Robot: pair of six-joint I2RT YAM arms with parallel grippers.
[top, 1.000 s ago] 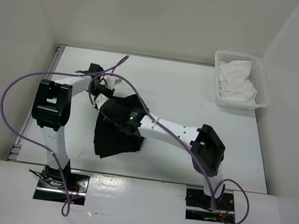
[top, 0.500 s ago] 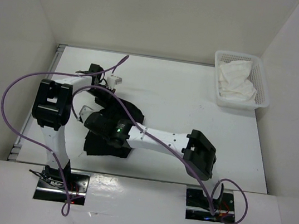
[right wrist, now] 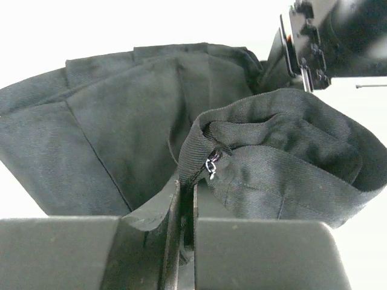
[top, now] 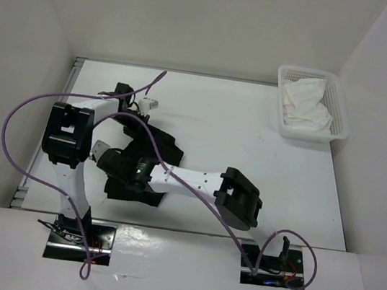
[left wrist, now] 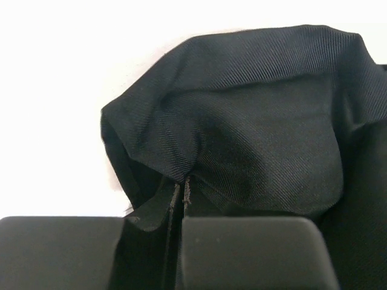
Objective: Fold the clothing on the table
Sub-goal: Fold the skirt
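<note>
Robotics lab test cell. Indicated by: plain white enclosure panels (top: 42, 35) boxing in a white desk (top: 240, 123); left arm (top: 71, 134) and right arm (top: 195, 182) bolted at near edge; loose purple cabling (top: 4, 130); exposed base mounts (top: 82, 234); plastic basket (top: 318, 73) at far corner.

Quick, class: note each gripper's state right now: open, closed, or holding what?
Left gripper: closed, pinching the black garment.
Right gripper: closed, pinching the same black garment.

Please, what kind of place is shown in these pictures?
Probably a robot test cell in a laboratory: a white table boxed in by plain white walls, a left arm and a right arm bolted at its near edge, and a black garment for folding practice.
</note>
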